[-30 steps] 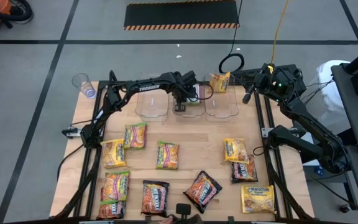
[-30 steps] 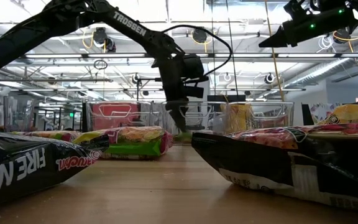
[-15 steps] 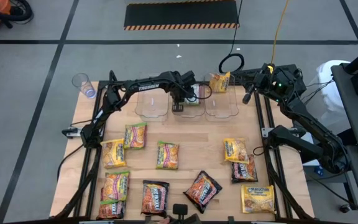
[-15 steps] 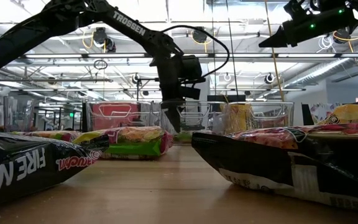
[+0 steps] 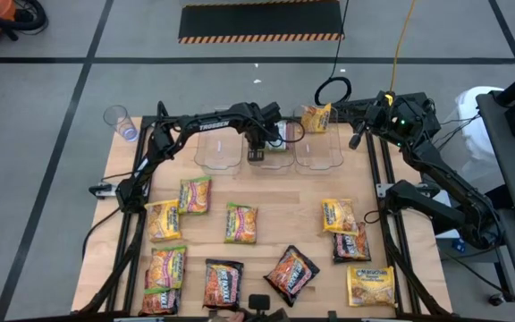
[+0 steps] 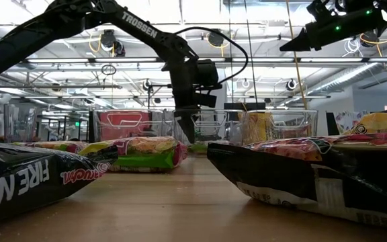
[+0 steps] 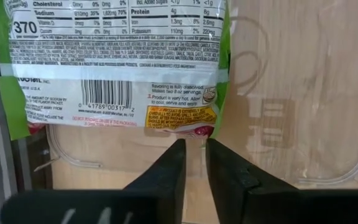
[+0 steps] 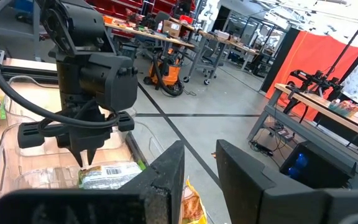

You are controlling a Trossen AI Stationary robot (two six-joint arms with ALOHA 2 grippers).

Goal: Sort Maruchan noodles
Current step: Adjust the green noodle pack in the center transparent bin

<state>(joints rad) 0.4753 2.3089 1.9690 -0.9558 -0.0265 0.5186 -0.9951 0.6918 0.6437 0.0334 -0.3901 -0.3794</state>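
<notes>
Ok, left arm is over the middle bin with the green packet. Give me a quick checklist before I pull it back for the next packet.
1. Green-edged packet lies inside the middle bin: ok.
2. Left gripper is free of the packet, with a narrow gap between the fingers and nothing in it: ok.
3. Fingertips clear of the bin walls for a straight lift: cannot tell.
4. Right gripper is parked high at the far right, over the yellow packet in the right bin, off the left arm's path: ok.
5. Left bin has no packet in it yet: ok.
6. Loose packets remain on the table, for example the green-edged one near the middle: ok.
</notes>
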